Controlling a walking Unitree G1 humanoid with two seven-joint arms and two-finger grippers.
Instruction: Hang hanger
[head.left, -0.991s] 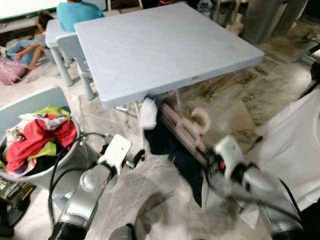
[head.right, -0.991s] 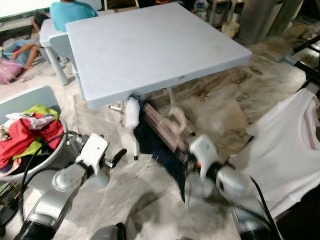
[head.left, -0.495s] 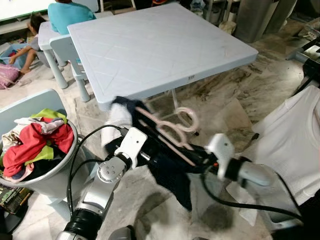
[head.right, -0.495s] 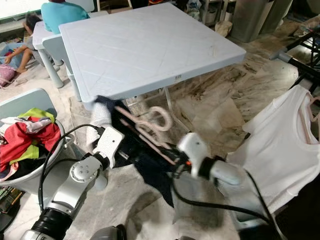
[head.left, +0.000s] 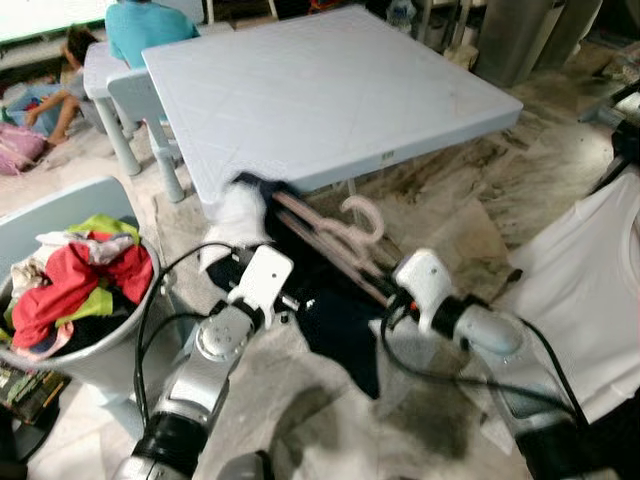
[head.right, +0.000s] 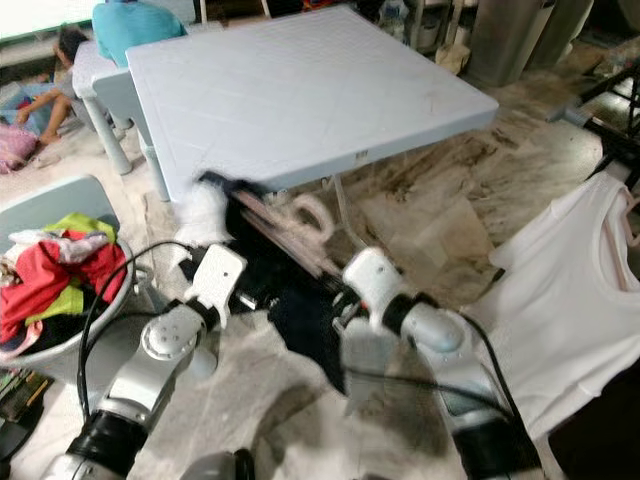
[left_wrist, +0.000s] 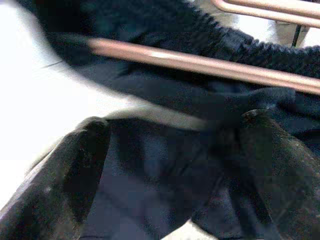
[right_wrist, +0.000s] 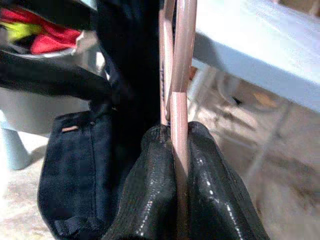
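Two grippers are in view: the left gripper (left_wrist: 170, 165) and the right gripper (right_wrist: 180, 200), each with two black fingers (right_wrist: 150, 200). One pink hanger (head.left: 345, 225) shows, made of two thin rods side by side, with one hook at its middle. One dark navy garment (head.left: 335, 310) hangs from it, and one white garment (head.left: 590, 290) hangs off to the robot's right. There is one large pale blue table (head.left: 320, 90), one smaller table (head.left: 105, 65) behind it, one basket (head.left: 70, 350) heaped with mixed clothes, and two people (head.left: 150, 25) at the far left.
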